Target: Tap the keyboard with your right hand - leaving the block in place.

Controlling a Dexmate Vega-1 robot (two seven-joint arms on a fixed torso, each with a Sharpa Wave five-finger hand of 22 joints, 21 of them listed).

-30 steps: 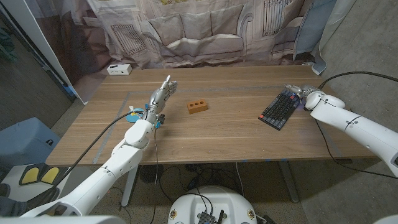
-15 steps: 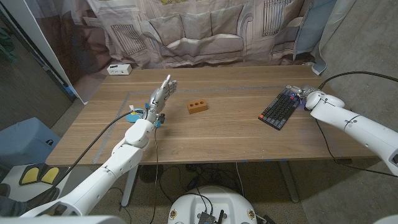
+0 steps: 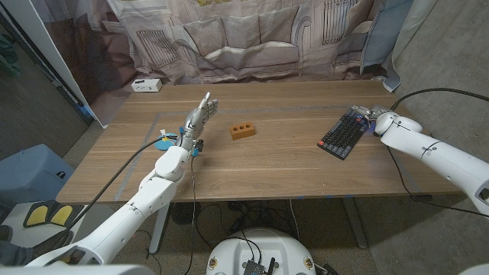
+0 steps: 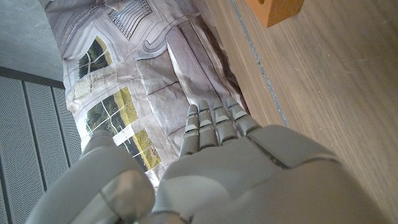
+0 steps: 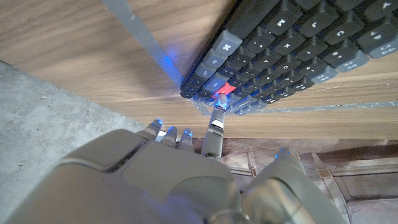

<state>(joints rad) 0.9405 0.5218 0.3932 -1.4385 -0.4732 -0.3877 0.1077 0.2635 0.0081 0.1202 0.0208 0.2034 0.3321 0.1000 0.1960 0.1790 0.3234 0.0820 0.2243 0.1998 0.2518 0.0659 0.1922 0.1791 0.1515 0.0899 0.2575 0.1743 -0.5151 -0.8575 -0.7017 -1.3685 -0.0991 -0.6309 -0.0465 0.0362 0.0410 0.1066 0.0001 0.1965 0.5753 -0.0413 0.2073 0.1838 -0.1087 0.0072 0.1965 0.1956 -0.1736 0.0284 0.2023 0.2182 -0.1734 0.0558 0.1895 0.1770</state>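
Note:
The black keyboard (image 3: 341,132) lies at an angle on the right side of the table. My right hand (image 3: 369,113) is at its far end. In the right wrist view one extended fingertip (image 5: 216,118) is at the red key on the keyboard (image 5: 298,37), and the other fingers of the right hand (image 5: 161,180) are curled in. An orange block (image 3: 243,131) with three holes sits mid-table, apart from both hands. My left hand (image 3: 197,120) stands upright left of the block (image 4: 275,9), fingers (image 4: 211,124) straight and holding nothing.
A small white box (image 3: 146,85) sits at the table's far left corner. Blue tape bits (image 3: 163,138) lie near my left wrist. A black cable (image 3: 416,95) loops off the right edge. A printed curtain (image 3: 252,38) hangs behind the table.

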